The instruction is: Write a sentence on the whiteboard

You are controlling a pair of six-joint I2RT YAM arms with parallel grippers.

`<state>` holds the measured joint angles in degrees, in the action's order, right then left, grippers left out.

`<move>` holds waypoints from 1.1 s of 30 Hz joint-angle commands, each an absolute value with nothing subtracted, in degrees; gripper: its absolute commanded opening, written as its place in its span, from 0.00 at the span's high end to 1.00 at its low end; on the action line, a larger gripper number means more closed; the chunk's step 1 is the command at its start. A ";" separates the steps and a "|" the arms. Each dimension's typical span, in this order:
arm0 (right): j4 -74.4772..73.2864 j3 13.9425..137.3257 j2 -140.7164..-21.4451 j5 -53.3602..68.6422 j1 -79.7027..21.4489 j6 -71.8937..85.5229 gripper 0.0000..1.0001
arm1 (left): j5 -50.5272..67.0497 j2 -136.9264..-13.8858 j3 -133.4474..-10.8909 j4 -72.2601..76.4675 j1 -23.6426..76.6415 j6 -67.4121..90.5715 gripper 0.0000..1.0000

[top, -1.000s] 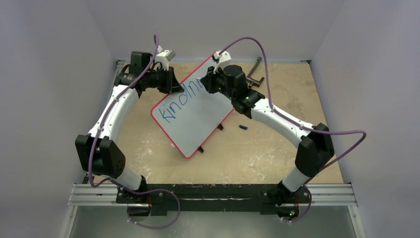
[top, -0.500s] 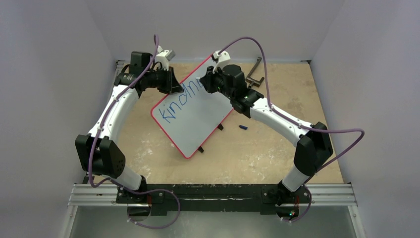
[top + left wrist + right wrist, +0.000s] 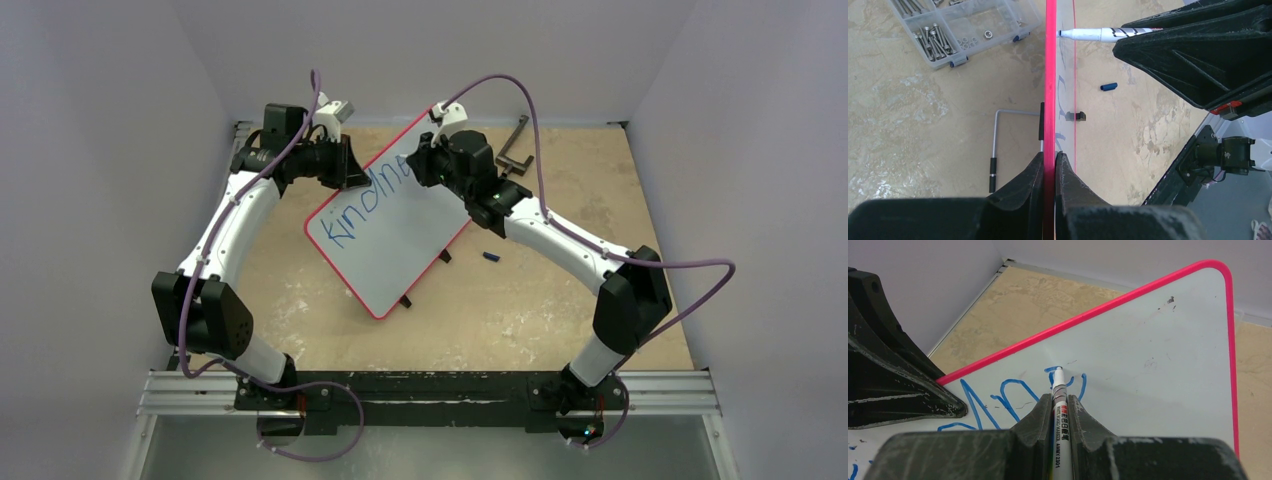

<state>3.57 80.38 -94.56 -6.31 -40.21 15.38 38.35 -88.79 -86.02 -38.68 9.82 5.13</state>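
Note:
The whiteboard, white with a thin red rim, stands tilted on the table; its rim runs edge-on up the left wrist view, and its face fills the right wrist view. My left gripper is shut on that red rim near the middle of the board's upper edge. My right gripper is shut on a white marker whose tip touches the board. The sentence in blue reads "kindn" plus a partly drawn letter.
A blue marker cap lies on the table right of the board. Black board clips stand near its lower edge. A clear compartment box of screws sits behind the board. A black bracket lies at the back, just right of the board.
The right gripper with the marker has shifted very slightly on the board; the blue stroke at the marker tip has grown a little. The left arm has not moved.

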 commanded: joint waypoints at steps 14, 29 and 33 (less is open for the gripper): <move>3.87 80.02 -94.66 -8.85 -40.17 15.69 1.00 | 38.30 -87.99 -85.69 -42.09 11.43 1.45 1.00; 3.88 78.42 -94.05 -8.64 -40.16 15.90 1.00 | 38.41 -87.90 -85.61 -42.05 11.43 1.44 1.00; 4.08 78.00 -93.73 -7.76 -40.12 15.95 1.00 | 38.40 -88.04 -85.69 -42.06 11.43 1.42 1.00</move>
<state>3.51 79.02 -94.76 -8.14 -40.16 15.42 38.09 -88.79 -86.02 -38.72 9.82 5.19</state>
